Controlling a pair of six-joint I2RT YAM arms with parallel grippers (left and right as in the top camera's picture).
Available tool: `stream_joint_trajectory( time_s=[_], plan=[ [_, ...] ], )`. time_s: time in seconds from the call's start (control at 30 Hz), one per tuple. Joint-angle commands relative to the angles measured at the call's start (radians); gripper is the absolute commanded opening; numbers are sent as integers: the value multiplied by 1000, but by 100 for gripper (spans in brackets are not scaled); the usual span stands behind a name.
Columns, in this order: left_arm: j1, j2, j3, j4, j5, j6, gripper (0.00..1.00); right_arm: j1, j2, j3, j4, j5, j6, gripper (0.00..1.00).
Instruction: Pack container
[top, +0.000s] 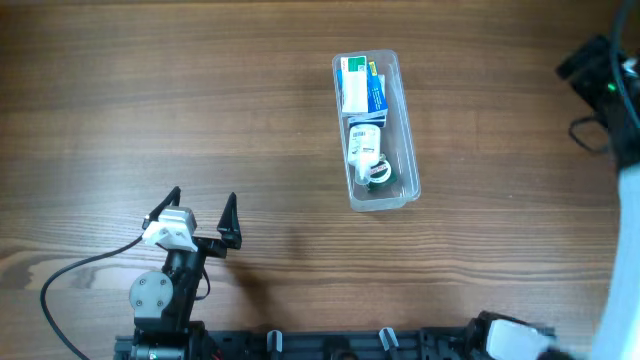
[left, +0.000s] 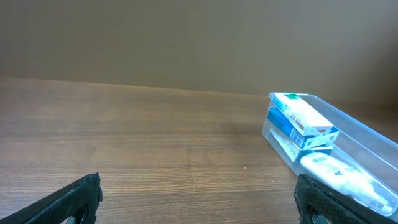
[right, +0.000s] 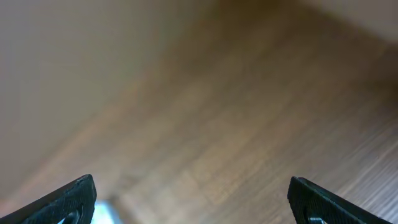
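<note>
Two grippers are yours to mind, and both stand with their jaws spread wide and nothing between them. The long clear plastic container (top: 403, 140) with rounded corners lies on the brown wood-grain table (top: 150, 80), its long axis running away from the arm bases with a slight slant. Inside it, at the far end, you see stacked blue-and-white cardboard boxes (top: 360, 85). A white tube (top: 365, 140) lies in the middle, and a small green-and-white round item (top: 378, 175) sits at the near end.

Your left gripper (top: 204, 194) sits well apart from the container, off its left long side and nearer the bases than its near end, with its fingertips pointing away from the bases. From the left wrist, the container (left: 364, 127) shows ahead and to the right, beyond the right finger.

Your right gripper (right: 191, 179) frames mostly tilted, blurred table and wall, so you cannot tell where it stands relative to the container.
</note>
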Motion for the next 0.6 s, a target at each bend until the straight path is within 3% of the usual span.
stream_joint_trajectory(
  time_s=[0.0, 0.3, 0.47, 0.57],
  plan=[
    [10, -11, -2, -6, 11, 20, 100, 15, -189, -54, -1, -1, 12, 100],
    [10, -11, -2, -6, 11, 20, 100, 182, -620, -326, -9, -1, 13, 100],
    [10, -11, -2, -6, 11, 20, 100, 222, -769, -424, -26, 56, 11, 100],
    [10, -11, -2, -6, 11, 19, 100, 234, -877, -572, 30, 43, -8, 100]
  ],
)
